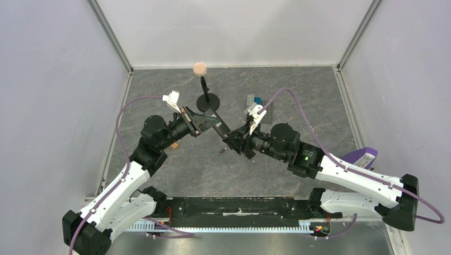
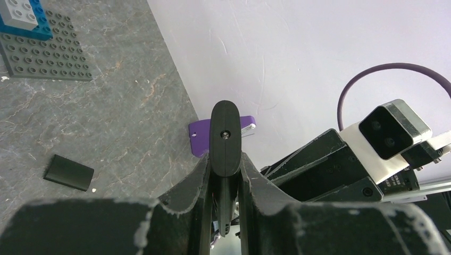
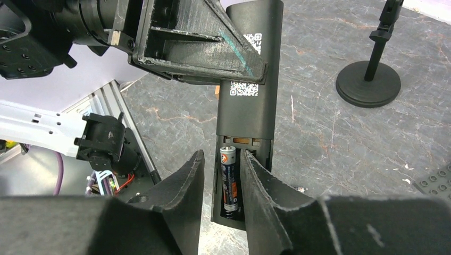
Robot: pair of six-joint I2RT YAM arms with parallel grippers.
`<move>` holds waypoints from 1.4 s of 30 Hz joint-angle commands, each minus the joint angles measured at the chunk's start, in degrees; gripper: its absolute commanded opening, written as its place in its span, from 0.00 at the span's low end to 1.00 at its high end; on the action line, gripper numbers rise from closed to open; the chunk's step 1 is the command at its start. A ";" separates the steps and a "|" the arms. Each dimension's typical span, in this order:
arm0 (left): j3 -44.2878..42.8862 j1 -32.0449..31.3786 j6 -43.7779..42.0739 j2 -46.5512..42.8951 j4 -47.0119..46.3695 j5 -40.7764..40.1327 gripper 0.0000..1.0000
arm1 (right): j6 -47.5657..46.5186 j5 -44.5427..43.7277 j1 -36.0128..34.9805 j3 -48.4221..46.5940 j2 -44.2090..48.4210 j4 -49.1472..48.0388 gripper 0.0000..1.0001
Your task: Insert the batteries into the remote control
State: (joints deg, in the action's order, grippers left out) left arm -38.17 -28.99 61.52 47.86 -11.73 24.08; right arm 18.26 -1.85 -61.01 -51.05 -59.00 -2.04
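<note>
Our left gripper (image 2: 225, 162) clamps the remote control (image 2: 225, 133); our right gripper (image 3: 222, 159) stands slightly parted. Between its fingers, one battery (image 3: 229, 180) lies in the remote.

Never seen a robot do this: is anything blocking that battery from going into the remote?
Nothing visible does. The battery already lies in the open compartment of the remote control, between the right gripper's spread fingers; the left gripper holds the remote.

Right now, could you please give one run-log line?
left gripper shut on remote control | right gripper open around battery | battery in compartment
</note>
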 commanded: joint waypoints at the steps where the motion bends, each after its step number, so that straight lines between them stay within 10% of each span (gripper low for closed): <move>1: -0.12 -0.12 1.32 -0.76 -3.83 -0.16 0.02 | 0.99 -1.82 -0.33 -3.99 0.56 1.82 0.35; 18: 0.36 -0.10 1.40 -1.38 -5.37 -1.26 0.02 | 11.95 -9.06 -0.17 -7.43 4.66 5.32 0.98; 26: 2.42 -0.14 4.98 -1.19 -14.48 -3.92 0.02 | 33.14 -17.52 1.92 -8.19 5.21 14.86 0.98; 42: 2.46 -0.15 12.83 -0.93 -15.37 -7.80 0.02 | 50.92 -9.03 5.35 2.71 6.18 -3.31 0.98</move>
State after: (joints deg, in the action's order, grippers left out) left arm -35.46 -28.99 71.24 47.64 -24.53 17.58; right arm 64.58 -14.68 -56.51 -48.64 -52.14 2.87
